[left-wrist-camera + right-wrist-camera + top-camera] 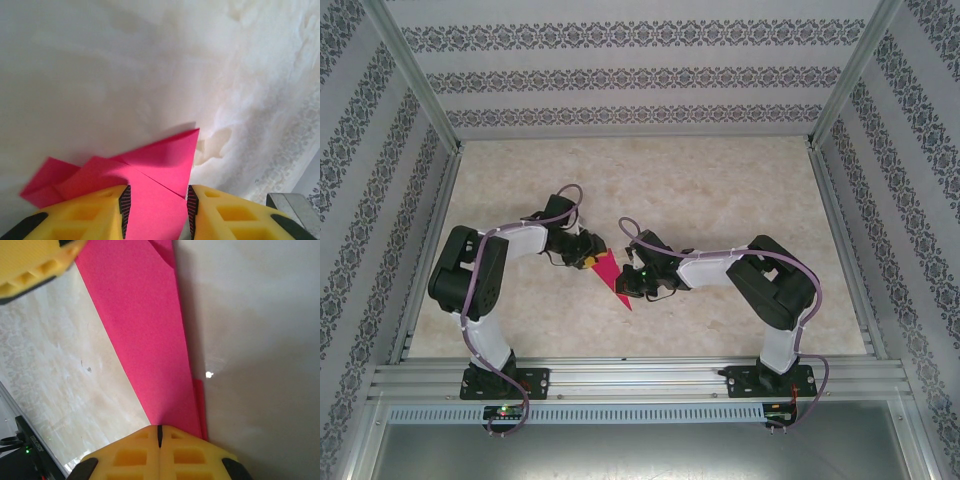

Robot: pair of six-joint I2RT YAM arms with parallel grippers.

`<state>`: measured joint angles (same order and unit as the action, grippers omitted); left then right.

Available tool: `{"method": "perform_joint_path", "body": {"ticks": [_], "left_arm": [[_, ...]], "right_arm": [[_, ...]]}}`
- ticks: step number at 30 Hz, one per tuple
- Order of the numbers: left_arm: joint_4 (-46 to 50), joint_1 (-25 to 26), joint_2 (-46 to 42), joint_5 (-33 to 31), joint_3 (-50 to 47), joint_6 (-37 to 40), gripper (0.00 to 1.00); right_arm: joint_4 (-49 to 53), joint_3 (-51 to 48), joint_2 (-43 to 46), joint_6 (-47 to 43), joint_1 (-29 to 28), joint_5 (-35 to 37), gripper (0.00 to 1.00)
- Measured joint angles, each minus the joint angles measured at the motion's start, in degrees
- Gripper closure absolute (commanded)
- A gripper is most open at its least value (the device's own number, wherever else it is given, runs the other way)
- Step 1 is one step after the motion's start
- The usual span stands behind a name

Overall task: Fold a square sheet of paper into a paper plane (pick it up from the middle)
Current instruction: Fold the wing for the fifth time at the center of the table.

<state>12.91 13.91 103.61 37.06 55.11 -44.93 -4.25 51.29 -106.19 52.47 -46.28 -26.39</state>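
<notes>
The square sheet of paper [616,277] is magenta and folded into a narrow pointed shape, lying between the two grippers at mid-table. My left gripper [592,259] is open at its upper end. In the left wrist view the folded flaps of the paper [162,167] lie between the yellow fingers [220,210], and the left gripper [157,202] stands with its jaws apart around them. My right gripper [633,284] is at the paper's lower pointed end. In the right wrist view the right gripper [160,431] is shut on the long magenta strip of paper [145,330].
The beige marbled tabletop [720,190] is bounded by patterned walls and aluminium rails [640,375] along the near edge. A yellow finger of the left gripper [35,265] shows at the top left of the right wrist view.
</notes>
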Motion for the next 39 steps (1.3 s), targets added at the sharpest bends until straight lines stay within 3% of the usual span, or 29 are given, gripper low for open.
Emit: {"method": "perform_joint_path", "body": {"ticks": [11,21,26,33,39], "left_arm": [[0.0,-6.86,0.55,2.4,0.0,2.05,0.6],[1.46,-9.09,-2.36,1.42,0.74,2.84,0.58],[0.63,-6.16,-8.92,2.36,-0.52,2.4,0.61],[-5.57,4.79,-8.81,4.0,-4.72,0.85,0.69],[-9.64,5.86,-4.72,3.8,-8.74,-1.29,0.75]], "right_arm": [[-0.02,-0.02,0.0,-0.17,-0.04,-0.44,1.0],[0.35,-0.02,-0.04,-0.15,-0.11,-1.57,1.0],[0.22,0.0,-0.11,-0.11,-0.11,-1.75,1.0],[0.11,0.04,-0.33,0.09,-0.11,-2.23,1.0],[0.11,0.04,-0.33,0.09,-0.11,-2.23,1.0]]}}
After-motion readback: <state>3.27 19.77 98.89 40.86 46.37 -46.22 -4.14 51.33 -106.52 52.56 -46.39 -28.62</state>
